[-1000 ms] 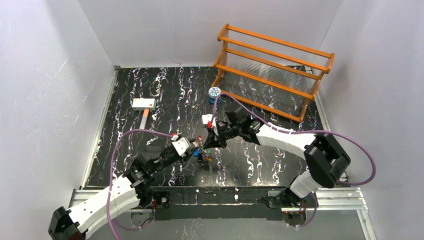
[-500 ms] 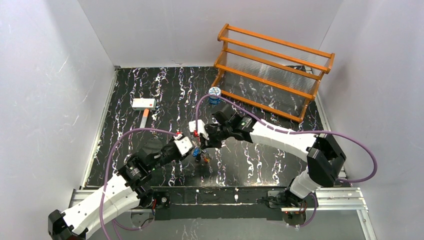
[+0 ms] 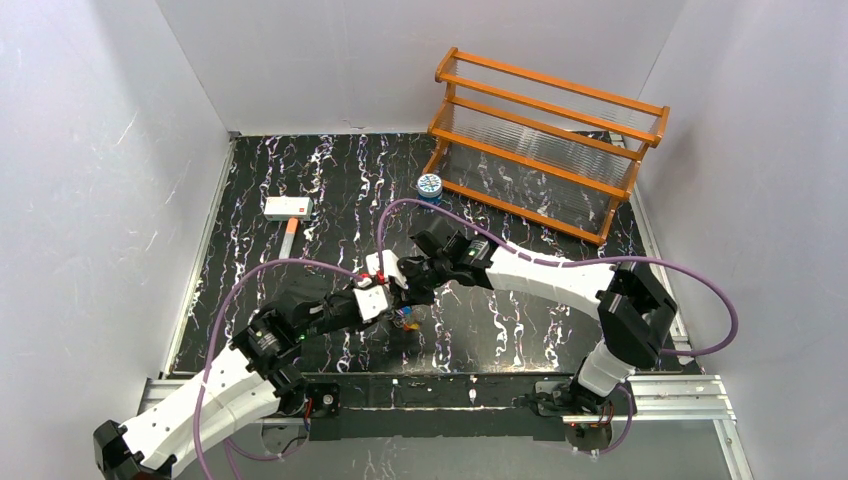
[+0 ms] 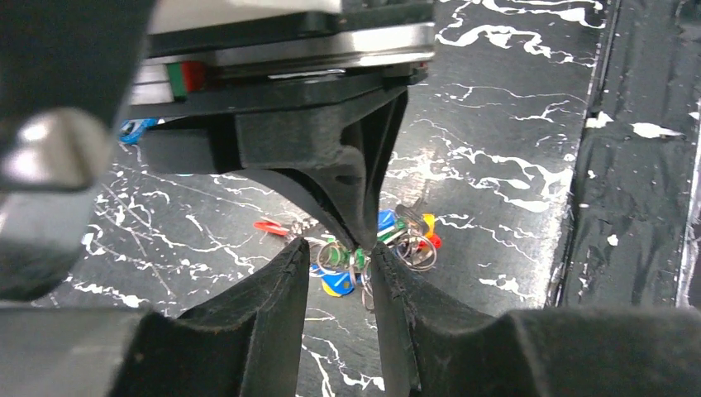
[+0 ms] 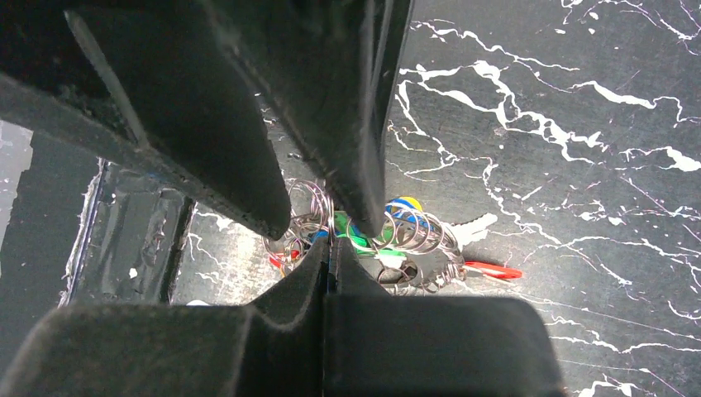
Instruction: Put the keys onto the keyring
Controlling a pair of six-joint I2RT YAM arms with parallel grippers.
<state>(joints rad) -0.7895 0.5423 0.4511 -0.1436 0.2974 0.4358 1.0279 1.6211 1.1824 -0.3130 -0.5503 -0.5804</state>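
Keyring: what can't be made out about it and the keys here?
Top external: the keys are too small to count or tell apart.
Left wrist: the right fingers cover the middle of the keys, and the large keyring cannot be picked out.
Right wrist: those fingers, shut, hide the near keys and just what they pinch.

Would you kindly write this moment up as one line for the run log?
left gripper: open above keys | right gripper: shut, tip between left fingers | keys: hanging from right gripper
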